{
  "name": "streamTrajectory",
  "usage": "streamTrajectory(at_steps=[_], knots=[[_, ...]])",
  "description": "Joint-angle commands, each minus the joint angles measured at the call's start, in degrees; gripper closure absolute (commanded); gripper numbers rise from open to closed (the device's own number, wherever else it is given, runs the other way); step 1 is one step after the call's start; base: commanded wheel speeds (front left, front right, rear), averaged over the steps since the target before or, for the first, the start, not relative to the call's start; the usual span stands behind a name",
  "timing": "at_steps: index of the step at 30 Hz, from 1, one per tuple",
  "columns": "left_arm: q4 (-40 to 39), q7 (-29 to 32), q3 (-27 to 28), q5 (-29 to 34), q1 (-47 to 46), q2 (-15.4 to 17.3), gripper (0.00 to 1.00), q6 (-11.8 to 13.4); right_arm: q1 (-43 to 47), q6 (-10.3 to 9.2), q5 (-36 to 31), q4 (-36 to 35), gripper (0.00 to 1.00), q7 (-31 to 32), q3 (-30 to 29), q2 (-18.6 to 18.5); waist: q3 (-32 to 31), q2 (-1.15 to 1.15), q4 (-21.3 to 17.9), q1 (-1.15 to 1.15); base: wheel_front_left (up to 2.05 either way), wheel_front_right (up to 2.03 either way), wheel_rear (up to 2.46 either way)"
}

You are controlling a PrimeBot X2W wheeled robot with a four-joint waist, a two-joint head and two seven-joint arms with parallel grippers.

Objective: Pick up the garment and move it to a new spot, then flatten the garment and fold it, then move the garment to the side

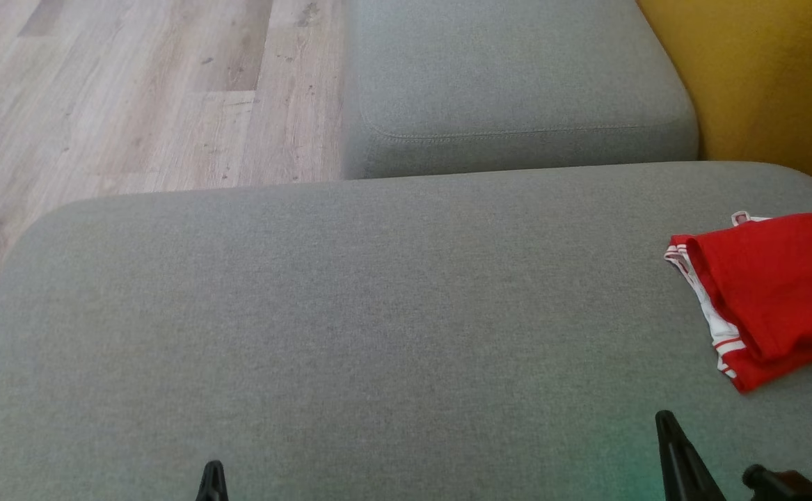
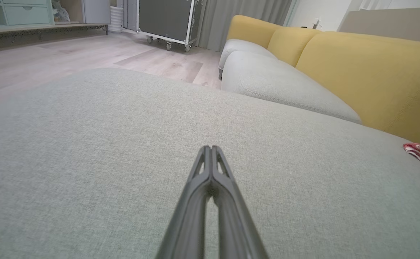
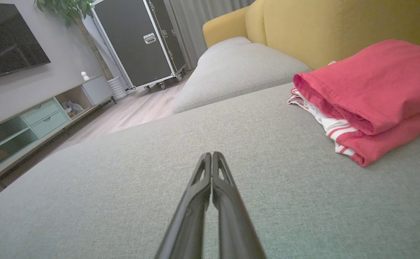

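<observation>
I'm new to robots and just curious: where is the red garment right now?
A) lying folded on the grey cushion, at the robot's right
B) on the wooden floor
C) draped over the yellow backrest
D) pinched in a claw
A: the red garment lies folded on the grey cushion, apart from the shut right claw.

garment [image 1: 771, 299] on cushion [image 1: 350, 313], right side
</observation>
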Motion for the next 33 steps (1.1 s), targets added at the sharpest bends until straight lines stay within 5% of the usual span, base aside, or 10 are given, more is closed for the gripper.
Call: streamTrajectory(at_steps=[1,33], knots=[[-1.37,0.29,1.21,-1.88,-2.60,0.47,1.00,-0.67,-2.86,-0.01,2.06,-1.50,1.00,0.36,-0.38,-0.52,0.10,0.00,-0.03,0.00,0.00,0.00,0.00],[0.80,4.60,4.61,-23.69,-9.11,1.12,1.00,-4.32,-8.50,-0.02,24.10,-0.06,1.00,4.78,-2.52,-0.85,2.07,0.00,-0.55,-0.01,0.00,0.00,0.00]])
